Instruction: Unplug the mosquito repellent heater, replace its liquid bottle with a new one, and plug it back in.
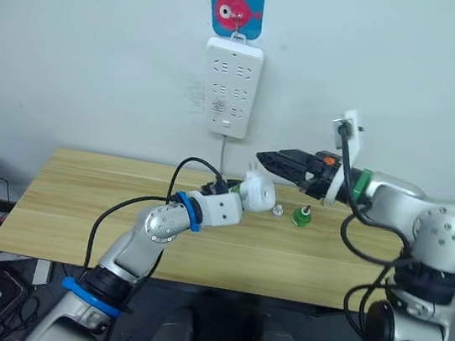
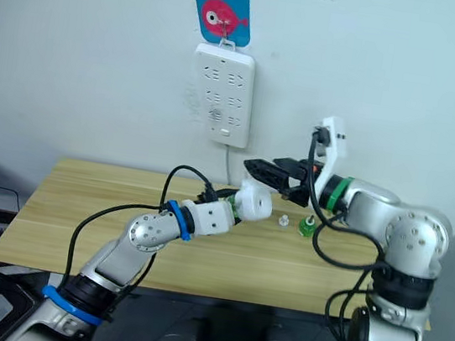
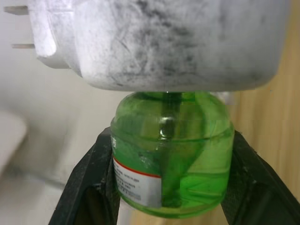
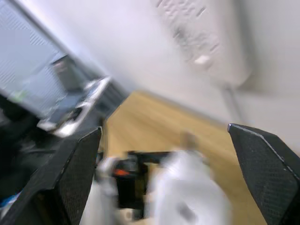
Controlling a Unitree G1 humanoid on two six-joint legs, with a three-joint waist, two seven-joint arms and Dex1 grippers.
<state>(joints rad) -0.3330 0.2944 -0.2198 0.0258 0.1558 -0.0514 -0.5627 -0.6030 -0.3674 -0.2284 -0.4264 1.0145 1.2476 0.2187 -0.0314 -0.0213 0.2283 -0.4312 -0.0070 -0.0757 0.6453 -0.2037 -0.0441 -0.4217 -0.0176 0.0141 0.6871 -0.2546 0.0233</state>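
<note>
Right now your left gripper (image 3: 171, 187) is clamping the green liquid bottle (image 3: 171, 152) under the small white rounded plastic heater (image 1: 258, 193); your right gripper (image 1: 270, 159), fingers spread and empty, is hovering just above it.

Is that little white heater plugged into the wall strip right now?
No, unplugged. The left gripper holds the heater by its green bottle above the table, its prongs bare, away from the strip.

**Count of things in view**

One mosquito repellent heater (image 1: 256, 193). Two green liquid bottles: one in the heater (image 3: 171, 150), one on the table (image 1: 302, 216). One small white cap (image 1: 278, 211). One power strip (image 1: 230, 87). One wooden table (image 1: 62, 198). Two grippers: left (image 3: 171, 187), right (image 1: 265, 157).
</note>
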